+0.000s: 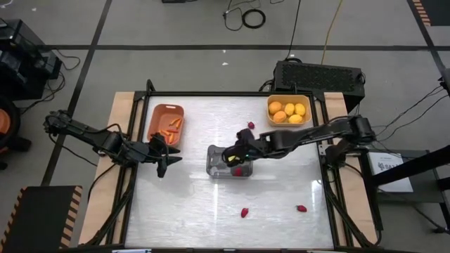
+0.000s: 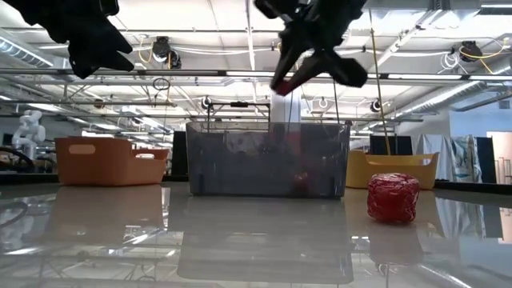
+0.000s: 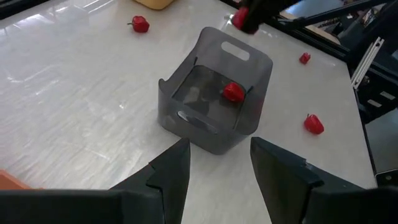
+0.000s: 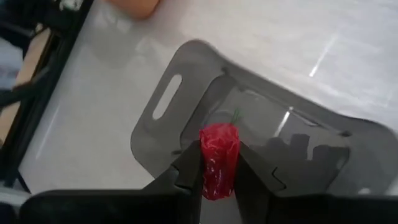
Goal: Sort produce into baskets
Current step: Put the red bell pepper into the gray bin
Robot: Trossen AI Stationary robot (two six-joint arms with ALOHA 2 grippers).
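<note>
The right pincer is clamping a red berry narrowly above the grey basket, which is holding one berry. Three more berries are lying loose on the bench: one behind the grey basket, two near the front. The left pincer is hanging wide and empty beside the orange basket of carrots, while the yellow basket is holding about five fruits.
</note>
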